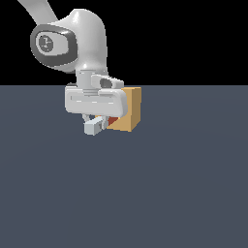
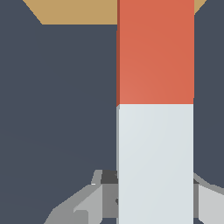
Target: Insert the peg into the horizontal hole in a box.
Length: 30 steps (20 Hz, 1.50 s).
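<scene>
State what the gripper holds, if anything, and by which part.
The gripper holds the peg, a bar red-orange at one end and white at the other. The fingers clamp its white end, while the red-orange end points toward the box.

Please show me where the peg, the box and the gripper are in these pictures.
peg [image 2: 155,52]: wrist view, on its red part.
box [image 1: 131,112]: exterior view, on the tan face turned to the camera.
gripper [image 1: 99,123]: exterior view, between its fingertips, below the white hand.
</scene>
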Each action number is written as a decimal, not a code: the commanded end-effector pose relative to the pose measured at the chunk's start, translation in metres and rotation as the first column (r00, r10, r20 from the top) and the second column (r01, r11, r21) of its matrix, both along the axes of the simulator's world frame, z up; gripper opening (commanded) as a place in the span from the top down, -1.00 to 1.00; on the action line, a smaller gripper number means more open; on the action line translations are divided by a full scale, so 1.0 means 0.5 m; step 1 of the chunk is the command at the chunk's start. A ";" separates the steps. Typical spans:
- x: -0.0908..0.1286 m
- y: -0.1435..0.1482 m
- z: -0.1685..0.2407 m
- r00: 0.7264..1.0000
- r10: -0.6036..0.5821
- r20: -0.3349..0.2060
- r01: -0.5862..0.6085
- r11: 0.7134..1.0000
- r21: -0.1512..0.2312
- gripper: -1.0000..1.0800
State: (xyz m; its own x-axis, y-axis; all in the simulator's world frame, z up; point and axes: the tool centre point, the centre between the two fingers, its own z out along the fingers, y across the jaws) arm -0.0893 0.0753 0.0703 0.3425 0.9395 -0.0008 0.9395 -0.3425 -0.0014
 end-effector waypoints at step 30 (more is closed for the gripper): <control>0.057 0.159 0.004 1.000 0.003 0.002 -0.003 1.000 0.001 1.00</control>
State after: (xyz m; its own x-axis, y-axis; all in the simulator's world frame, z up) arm -0.0646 0.1471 0.0714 0.3386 0.9409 -0.0002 0.9409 -0.3386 -0.0018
